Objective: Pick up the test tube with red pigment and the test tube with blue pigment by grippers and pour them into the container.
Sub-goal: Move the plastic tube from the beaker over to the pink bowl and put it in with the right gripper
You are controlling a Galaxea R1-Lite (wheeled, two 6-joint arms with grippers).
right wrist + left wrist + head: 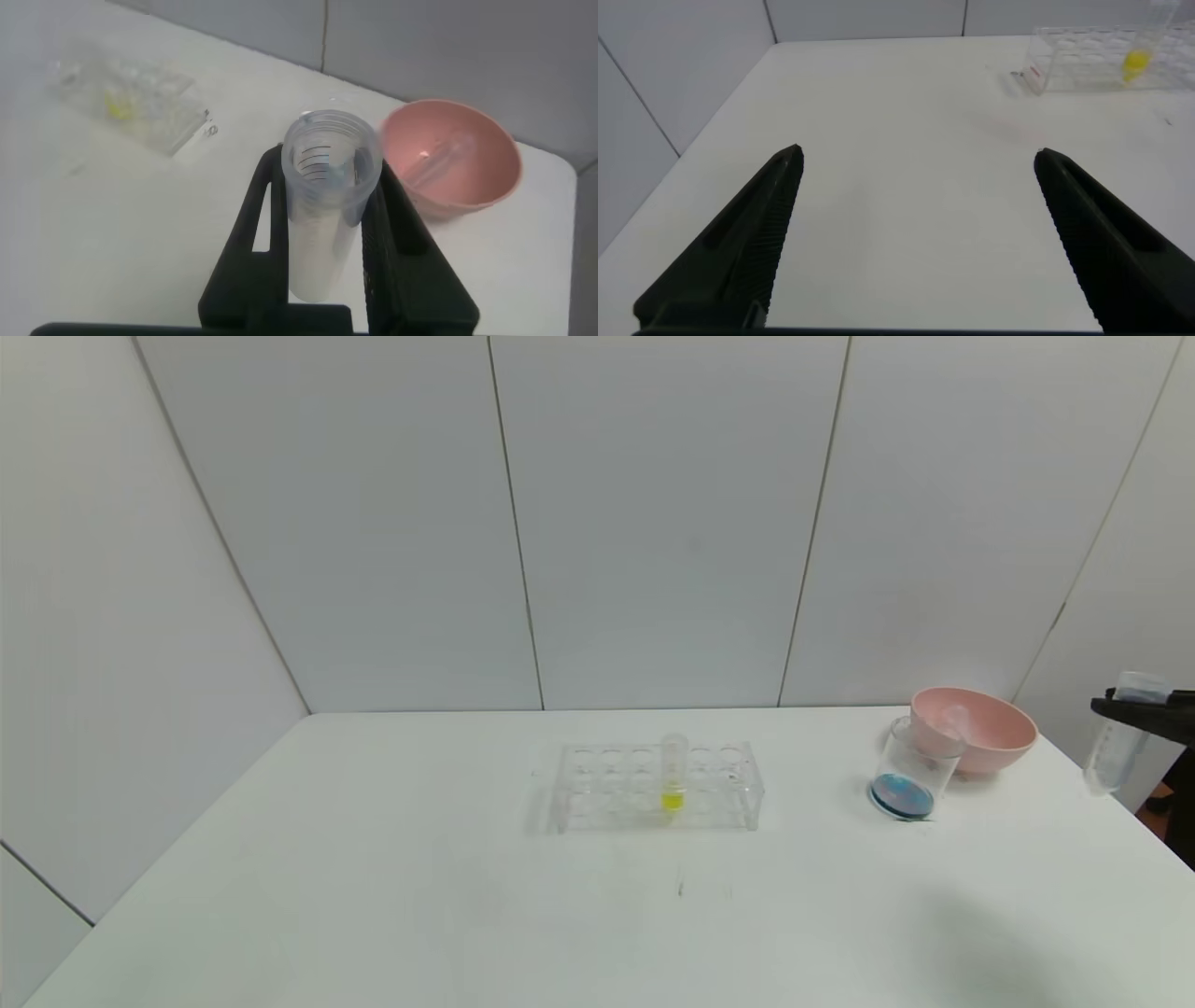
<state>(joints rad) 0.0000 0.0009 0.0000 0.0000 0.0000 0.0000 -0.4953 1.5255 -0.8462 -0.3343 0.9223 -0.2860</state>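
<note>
Tube point(322, 201) clamped in right gripper point(327, 233)

The flat matte worktop point(420, 896) is plain white. On it, the clear colourless plastic many-holed tube rack point(656, 786) holds a clear tube with bright yellow liquid point(673, 784) at its bottom. The clear straight-sided cylindrical beaker point(907, 770) has bright blue liquid pooled at its base. The round bowl point(980, 728) is pale pink. The black right hand point(331, 210) grips a clear, colourless plastic test tube point(325, 201) with dark graduation lines inside its rim. The left hand point(915, 233) has matte black ribbed fingers point(752, 233).
</note>
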